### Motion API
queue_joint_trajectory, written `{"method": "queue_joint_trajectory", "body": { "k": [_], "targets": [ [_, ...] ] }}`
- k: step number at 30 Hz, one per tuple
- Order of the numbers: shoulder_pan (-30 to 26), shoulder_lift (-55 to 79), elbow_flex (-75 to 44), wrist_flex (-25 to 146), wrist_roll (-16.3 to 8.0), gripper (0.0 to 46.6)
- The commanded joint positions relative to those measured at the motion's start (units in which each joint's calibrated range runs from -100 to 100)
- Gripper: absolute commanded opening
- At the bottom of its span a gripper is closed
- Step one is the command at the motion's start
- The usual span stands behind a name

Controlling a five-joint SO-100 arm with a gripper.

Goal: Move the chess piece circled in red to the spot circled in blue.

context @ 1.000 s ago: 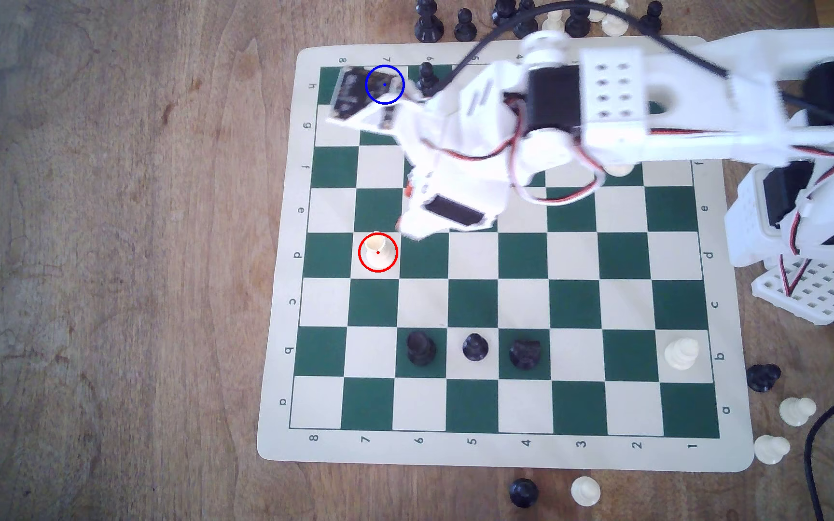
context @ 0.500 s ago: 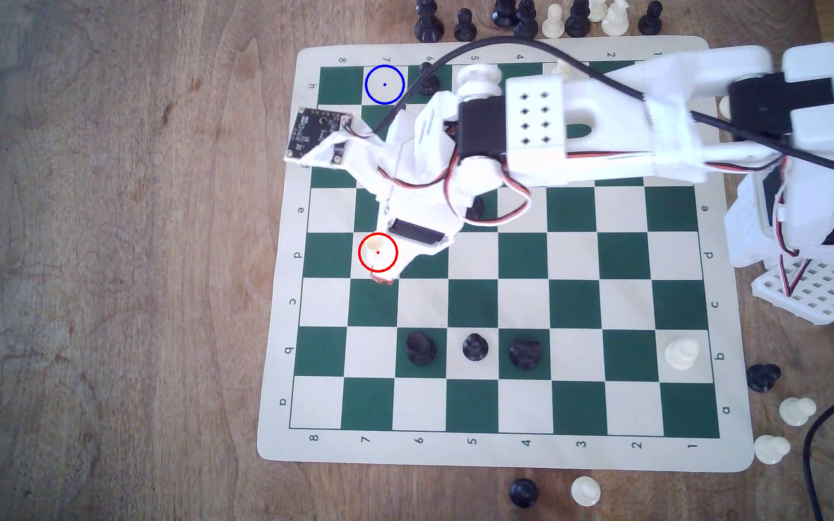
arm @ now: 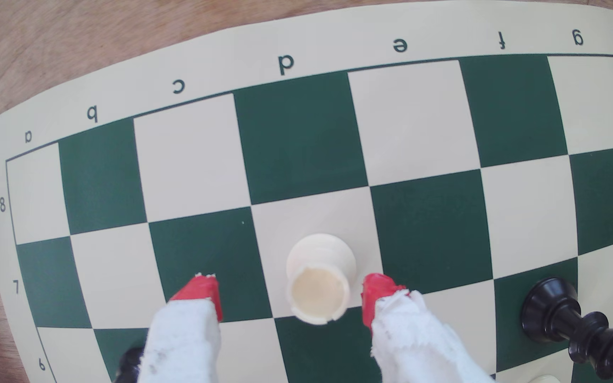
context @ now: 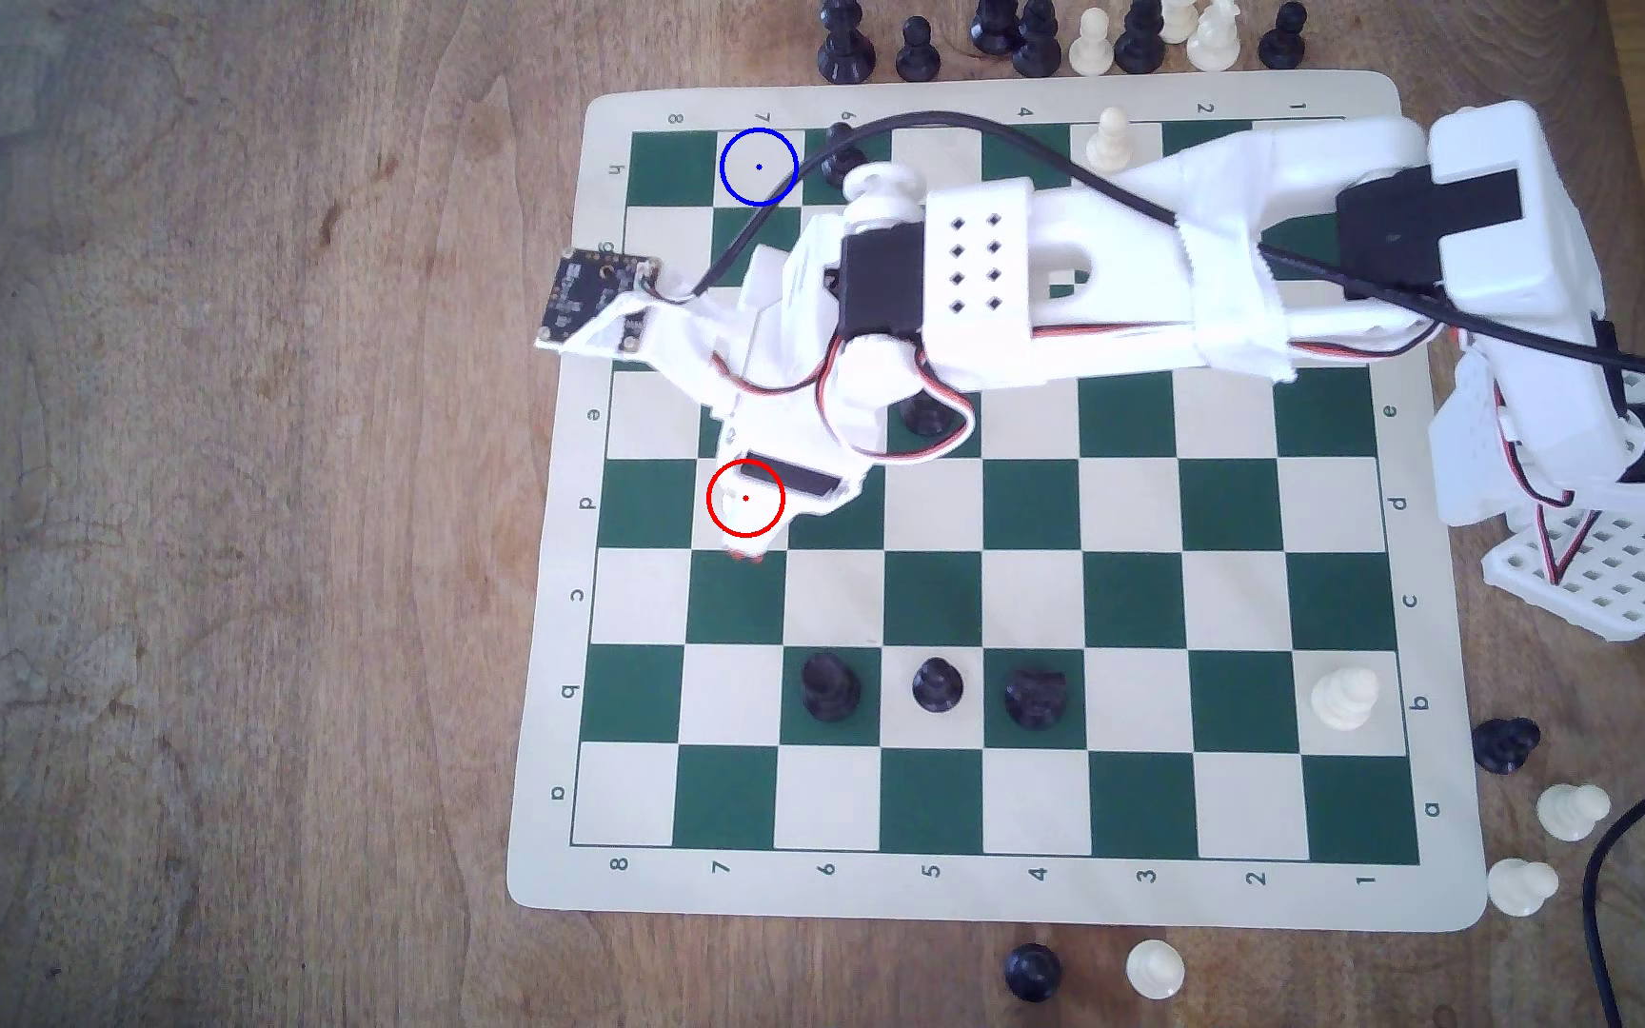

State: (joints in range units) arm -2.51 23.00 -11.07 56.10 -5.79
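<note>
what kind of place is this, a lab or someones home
Cannot tell for sure; it looks like a hobby or bench setup: a roll-up chess mat on a worn wooden table, a small white 3D-printed arm, and loose cables.

Bare squares are lying between the chess piece (arm: 319, 280) and the spot (context: 758, 167); a black pawn (context: 840, 156) is standing just beside it.

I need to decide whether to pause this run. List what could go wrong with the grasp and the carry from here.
1. The gripper is open around the chess piece, but the piece sits much nearer one red fingertip; closing could push or tip it.
2. A black piece stands on the square beside the spot; a low carry or the arm's cable might knock it.
3. Another black piece lies partly under the arm, so a swing could clip it.
</note>
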Motion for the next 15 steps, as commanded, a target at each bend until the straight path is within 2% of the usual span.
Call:
{"method": "queue_joint_trajectory", "body": {
  "k": [1,9,15],
  "targets": [
    [-0.74,0.26,-7.79,-0.57,-0.15,20.7],
    [-0.66,0.94,-8.42,0.25,-0.05,18.8],
    [-1.13,0.51,-9.33,0.74,0.05,14.5]
  ]
}}
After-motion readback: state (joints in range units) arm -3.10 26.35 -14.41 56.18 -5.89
